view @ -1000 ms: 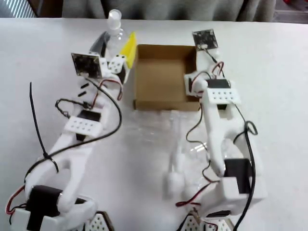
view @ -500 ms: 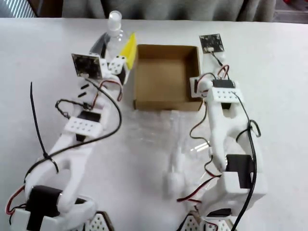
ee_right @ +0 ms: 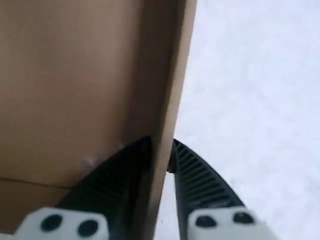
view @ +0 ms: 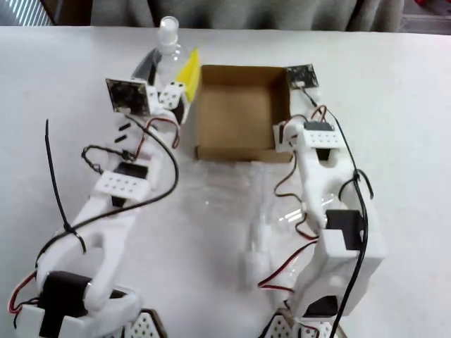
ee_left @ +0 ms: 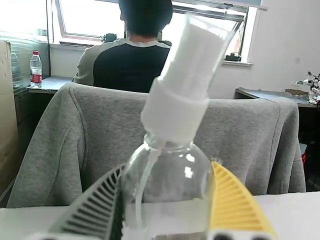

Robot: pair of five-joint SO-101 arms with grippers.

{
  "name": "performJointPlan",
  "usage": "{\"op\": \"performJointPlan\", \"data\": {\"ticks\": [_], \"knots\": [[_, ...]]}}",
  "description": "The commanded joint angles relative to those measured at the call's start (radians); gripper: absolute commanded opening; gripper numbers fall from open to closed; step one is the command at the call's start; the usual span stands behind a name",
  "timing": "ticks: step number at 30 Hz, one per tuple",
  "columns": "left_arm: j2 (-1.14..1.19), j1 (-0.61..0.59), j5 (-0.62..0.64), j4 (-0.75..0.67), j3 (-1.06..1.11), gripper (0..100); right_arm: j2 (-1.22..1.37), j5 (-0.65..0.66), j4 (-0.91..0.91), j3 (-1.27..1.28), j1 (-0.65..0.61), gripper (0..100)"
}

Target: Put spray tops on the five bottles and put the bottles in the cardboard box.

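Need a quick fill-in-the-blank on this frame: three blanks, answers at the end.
1. The left end effector holds a bottle whose spray top is ____.
2. The right end effector straddles a wall of the box: one finger inside, the other ____.
3. Inside, the box is ____.
Answers: on; outside; empty.

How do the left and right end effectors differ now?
The left end effector grips a clear bottle with a white spray top; the right end effector pinches a wall of the cardboard box, one finger inside, one outside. The left's fingers are grey and yellow; the right's are black. Both are shut on something.
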Motion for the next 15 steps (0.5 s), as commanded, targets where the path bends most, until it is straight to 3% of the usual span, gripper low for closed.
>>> {"op": "performJointPlan", "data": {"ticks": [1, 10, 15], "knots": [[-0.012, -0.001, 0.011, -0.029, -0.014, 10, -0.012, -0.006, -0.008, -0.04, -0.053, 1.2], [-0.012, -0.002, 0.011, -0.029, -0.014, 10, -0.013, 0.003, 0.07, -0.04, -0.12, 1.6], [-0.012, -0.004, 0.011, -0.029, -0.014, 10, -0.015, 0.103, 0.113, -0.037, -0.136, 1.7]]}}
